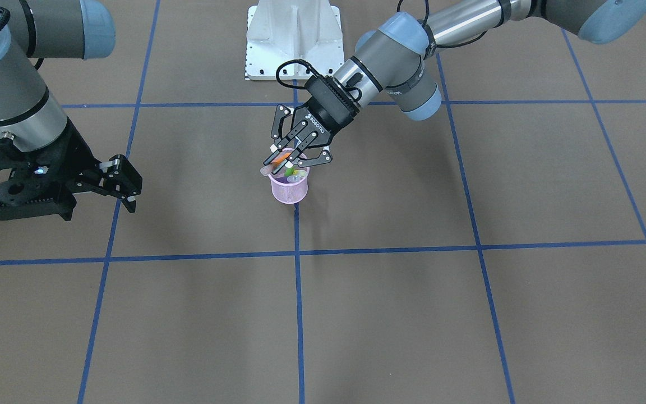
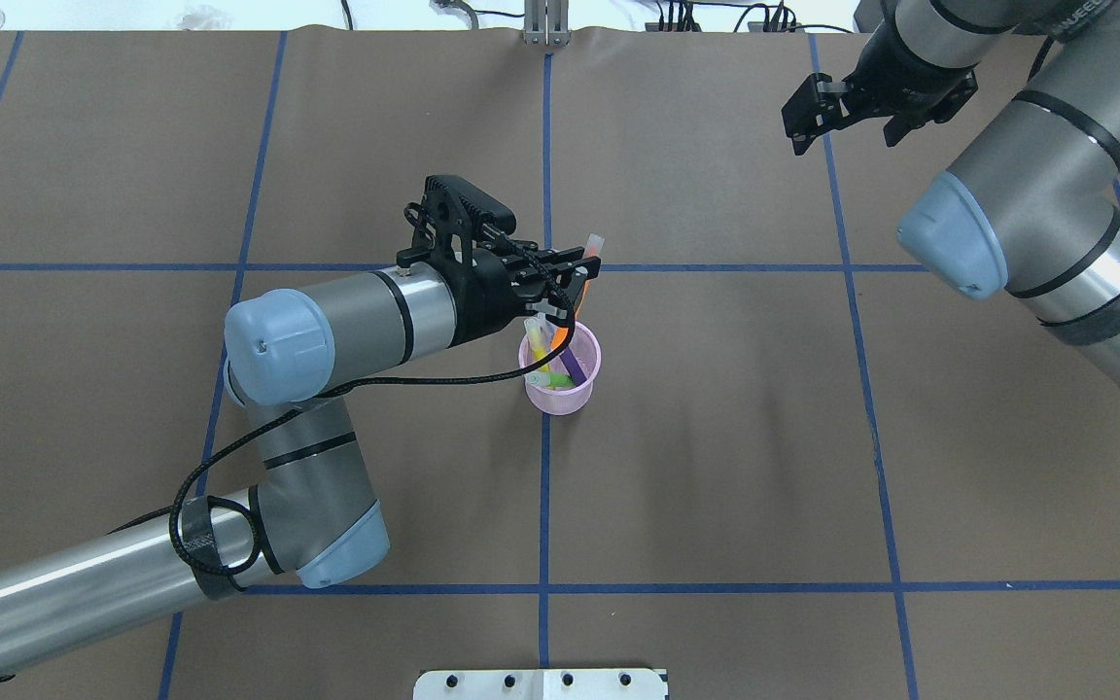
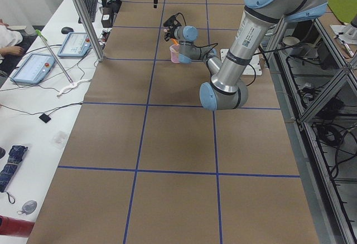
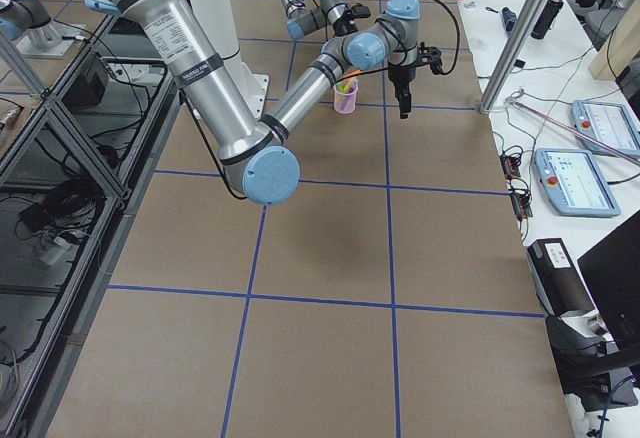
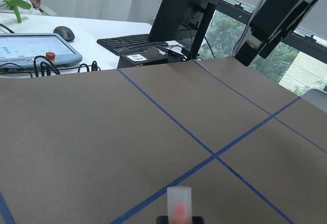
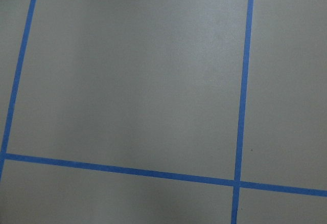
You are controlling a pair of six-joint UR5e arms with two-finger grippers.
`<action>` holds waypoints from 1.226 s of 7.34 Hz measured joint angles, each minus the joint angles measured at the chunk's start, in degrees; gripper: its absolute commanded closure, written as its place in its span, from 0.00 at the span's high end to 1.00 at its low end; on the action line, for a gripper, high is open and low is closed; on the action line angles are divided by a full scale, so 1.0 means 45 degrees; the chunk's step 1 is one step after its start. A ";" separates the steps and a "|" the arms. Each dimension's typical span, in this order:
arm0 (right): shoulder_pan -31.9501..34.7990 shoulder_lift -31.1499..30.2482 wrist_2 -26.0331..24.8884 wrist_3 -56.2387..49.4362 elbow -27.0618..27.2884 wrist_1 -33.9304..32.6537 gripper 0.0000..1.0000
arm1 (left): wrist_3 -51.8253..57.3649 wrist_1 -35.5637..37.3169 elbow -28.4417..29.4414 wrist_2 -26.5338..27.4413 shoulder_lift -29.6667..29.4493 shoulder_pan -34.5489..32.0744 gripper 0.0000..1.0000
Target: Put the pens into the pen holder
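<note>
The pink mesh pen holder [image 1: 289, 189] stands near the table's middle; it also shows in the overhead view [image 2: 560, 381]. Purple [image 2: 575, 362], green and yellow pens stand inside it. My left gripper [image 1: 296, 152] hangs just above the cup's rim and is shut on the orange pen [image 1: 281, 160]. The pen is tilted, its pale cap up and away from the cup [image 2: 595, 243], its lower end at the rim. The cap shows at the bottom of the left wrist view [image 5: 179, 203]. My right gripper [image 2: 842, 117] is open and empty, far off to the side [image 1: 124, 188].
The robot's white base plate [image 1: 294, 39] lies behind the cup. Blue tape lines [image 1: 298, 292] divide the brown table. Monitors and a keyboard [image 5: 133, 42] stand beyond the far table edge. The right wrist view shows only bare table [image 6: 143, 81].
</note>
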 measured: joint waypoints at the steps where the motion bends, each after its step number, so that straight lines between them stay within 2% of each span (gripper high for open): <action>1: -0.0003 -0.0026 0.0000 0.0001 0.0001 0.0051 1.00 | -0.0001 -0.0006 0.0005 0.0132 -0.0016 0.0090 0.98; 6: 0.0036 -0.0071 0.0029 -0.0132 -0.0032 0.0080 1.00 | -0.0067 0.0281 -0.0231 0.0459 0.0067 0.0228 0.98; 7: 0.0157 -0.0129 0.0067 -0.0456 -0.0047 0.0080 1.00 | -0.0032 0.1153 -0.0657 0.0115 0.0314 -0.0153 0.98; 9: 0.0966 -0.0549 0.0298 -0.1905 -0.0097 0.0056 1.00 | 0.0138 0.5044 -0.2727 -0.1744 0.1189 -0.1451 0.98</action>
